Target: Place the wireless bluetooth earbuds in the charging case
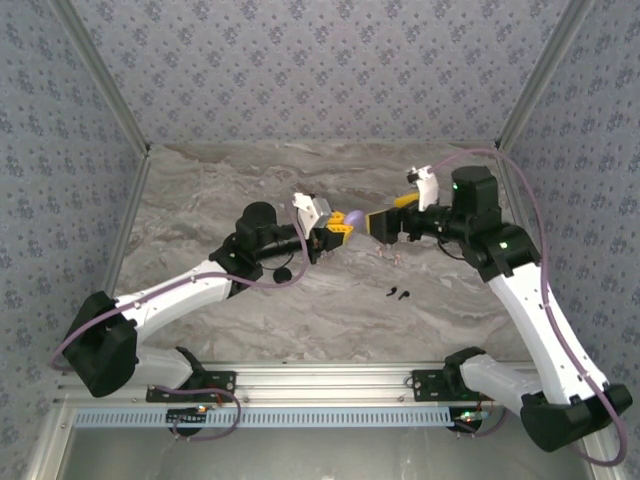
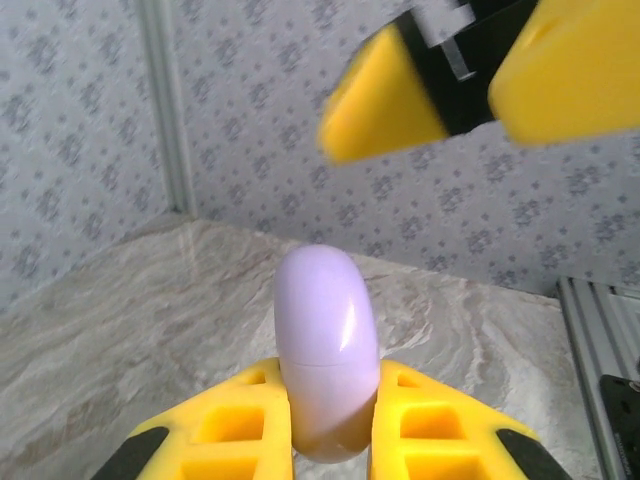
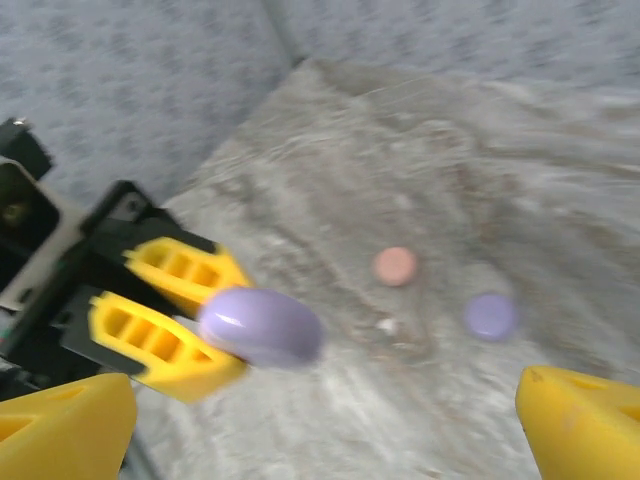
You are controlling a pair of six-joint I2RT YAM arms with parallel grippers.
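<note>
The charging case (image 2: 325,350), a smooth lavender capsule with a fine seam across it, is clamped between the two yellow fingers (image 2: 225,435) of my left tool (image 1: 340,226). Its rounded end stands well out past the fingertips, and it is held up off the surface (image 1: 200,200). Straight ahead of that tool and just beyond the capsule's nose is my right tool (image 1: 374,222), pointed back at it. The right tool's jaws are spread wide apart with nothing between them, and they are near the case without touching it. From the right wrist, the case sits ahead of that tool, toward its left finger, with the left tool's fingers behind it. Farther ahead of the right tool, down on the surface, lie a pink disc (image 3: 395,265) and, to its right, a purple disc (image 3: 490,315), a little apart from each other. A pale speck (image 3: 385,325) lies just beside the pink one, too blurred for me to name. The black pair of wireless bluetooth earbuds (image 1: 400,294) rests on the surface below the right tool, on the side toward my bases, the two pieces close together and well apart from the case.
</note>
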